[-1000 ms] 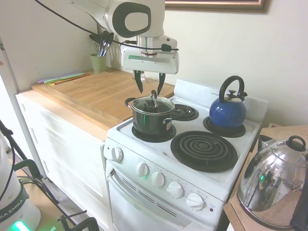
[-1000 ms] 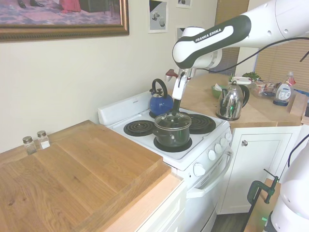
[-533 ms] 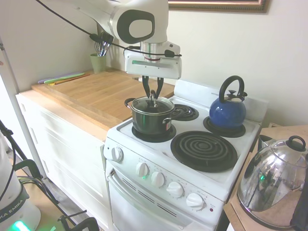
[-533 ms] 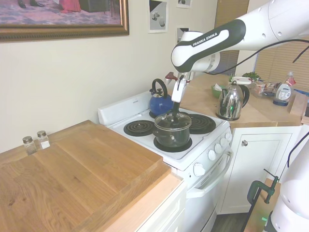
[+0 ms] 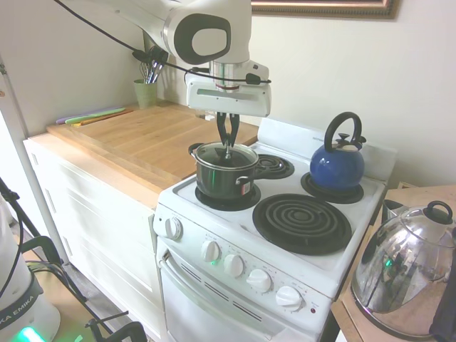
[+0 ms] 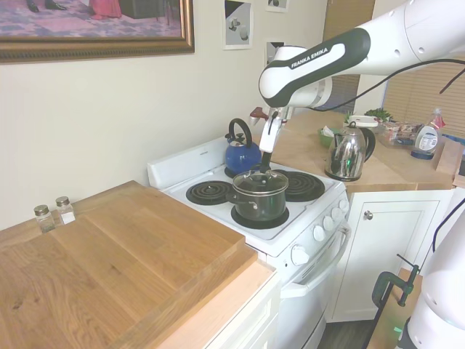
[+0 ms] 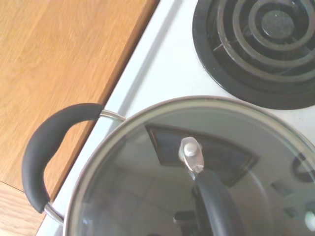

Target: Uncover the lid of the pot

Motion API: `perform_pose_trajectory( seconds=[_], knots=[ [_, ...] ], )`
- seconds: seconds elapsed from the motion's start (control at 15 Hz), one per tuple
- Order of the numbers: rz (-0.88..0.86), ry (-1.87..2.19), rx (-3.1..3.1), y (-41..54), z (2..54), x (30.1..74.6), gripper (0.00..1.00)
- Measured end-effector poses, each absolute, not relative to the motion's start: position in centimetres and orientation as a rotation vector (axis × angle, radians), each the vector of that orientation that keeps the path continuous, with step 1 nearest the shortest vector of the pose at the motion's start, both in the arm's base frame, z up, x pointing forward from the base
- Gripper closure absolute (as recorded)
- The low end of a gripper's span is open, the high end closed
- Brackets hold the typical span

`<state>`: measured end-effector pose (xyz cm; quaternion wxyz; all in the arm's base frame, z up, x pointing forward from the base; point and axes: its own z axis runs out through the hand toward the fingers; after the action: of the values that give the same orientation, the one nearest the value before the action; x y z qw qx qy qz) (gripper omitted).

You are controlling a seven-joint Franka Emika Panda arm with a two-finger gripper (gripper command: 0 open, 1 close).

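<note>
On a white electric stove (image 5: 335,235), the glass lid (image 5: 226,154) is seen seated on the small dark pot (image 5: 225,178), which stands on the front burner nearest the wooden countertop (image 5: 135,139). The gripper (image 5: 227,140) is poised directly above, its fingers drawn nearly together around the lid's black loop knob (image 7: 211,199); whether the knob is actually pinched cannot be made out with certainty.

From here, a thin or off-centre hold on the knob could be lost as the lid is raised, and the glass could be dropped back onto the rim or tilted against it. If the lid sticks, the light pot might be dragged off its burner toward the counter edge.

Further right, a blue kettle (image 5: 338,162) is set on the rear burner, well apart, and a shiny steel kettle (image 5: 406,271) rests at the far side.
</note>
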<state>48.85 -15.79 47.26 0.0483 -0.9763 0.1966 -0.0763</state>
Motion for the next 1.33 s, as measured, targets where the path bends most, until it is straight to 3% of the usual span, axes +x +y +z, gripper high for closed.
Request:
perform_pose_trajectory(
  seconds=[0.33,0.8,1.33],
  knots=[
    [-0.26,0.621,-2.974,-16.6,48.2,48.4,1.0],
    [-0.332,0.623,-3.025,-15.1,53.8,46.7,1.0],
    [-0.418,0.549,-3.136,1.1,62.4,47.2,1.0]
  ],
)
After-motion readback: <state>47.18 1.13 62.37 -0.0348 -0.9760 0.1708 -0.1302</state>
